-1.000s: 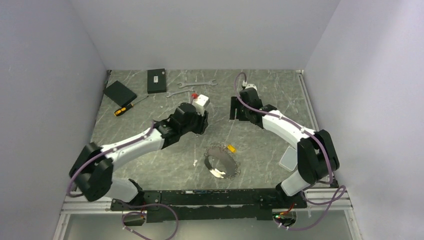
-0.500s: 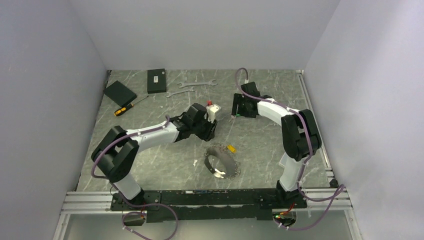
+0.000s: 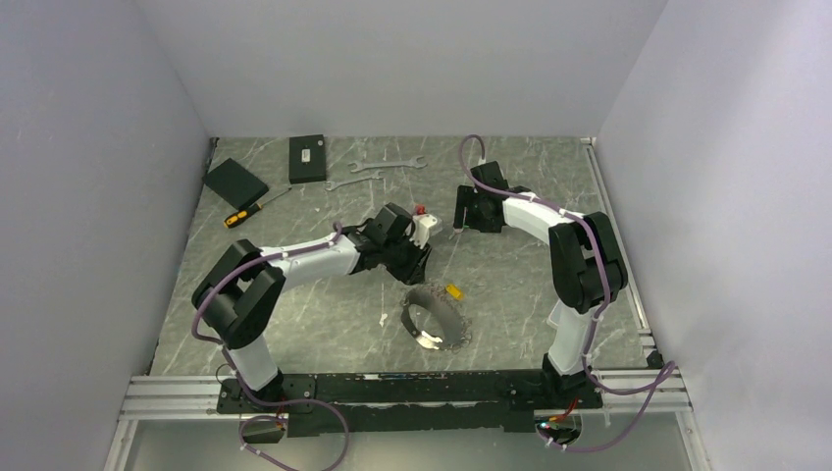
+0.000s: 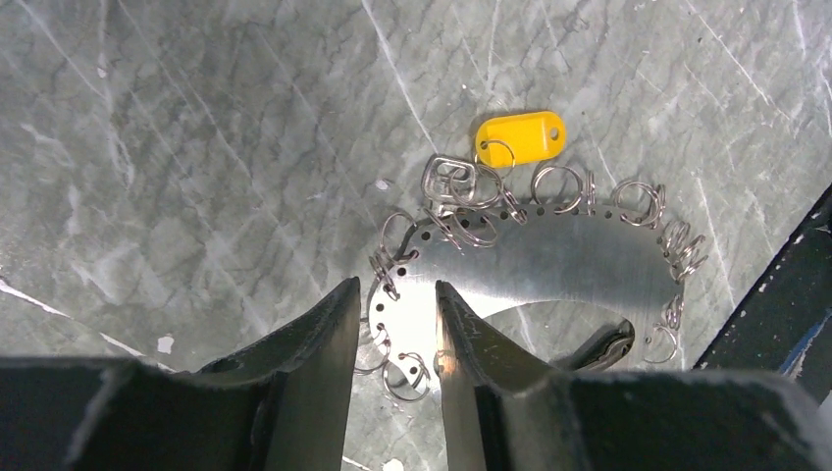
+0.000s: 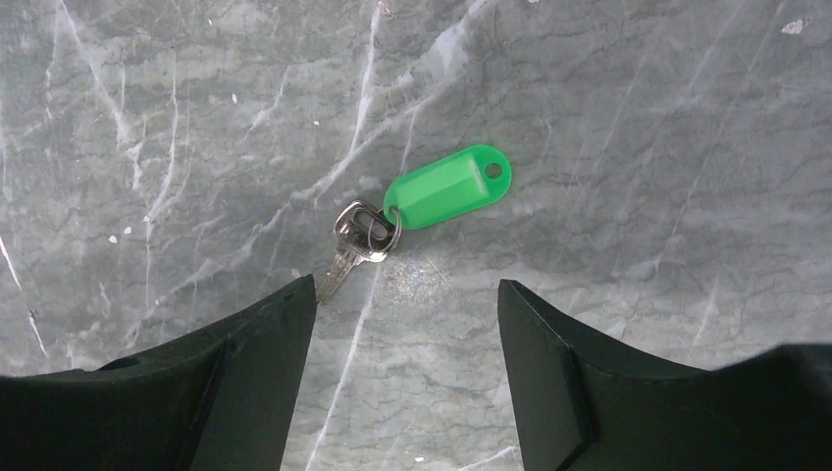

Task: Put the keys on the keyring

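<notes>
The keyring (image 4: 549, 265) is a broad metal band hung with several small split rings and a yellow tag (image 4: 520, 137); it lies flat near the middle of the table's front edge. My left gripper (image 4: 394, 294) hovers over the band's left end, jaws partly open, and the band's edge shows in the gap. In the top view this gripper (image 3: 417, 267) sits just up-left of the ring. The keys (image 5: 358, 235), silvery with a green tag (image 5: 446, 186), lie flat on the table just beyond my right gripper (image 5: 405, 285). That gripper is wide open and empty. The right gripper (image 3: 461, 211) hides the keys in the top view.
At the back lie two silver wrenches (image 3: 388, 167), a yellow-handled screwdriver (image 3: 250, 209) and two black boxes (image 3: 307, 157) (image 3: 235, 181). Grey walls close the left, back and right sides. A black rail (image 3: 412, 388) runs along the near edge.
The left arm swung right and nearer, bringing its gripper over the keyring with its jaws slightly narrower. The right arm lowered its gripper toward the table.
</notes>
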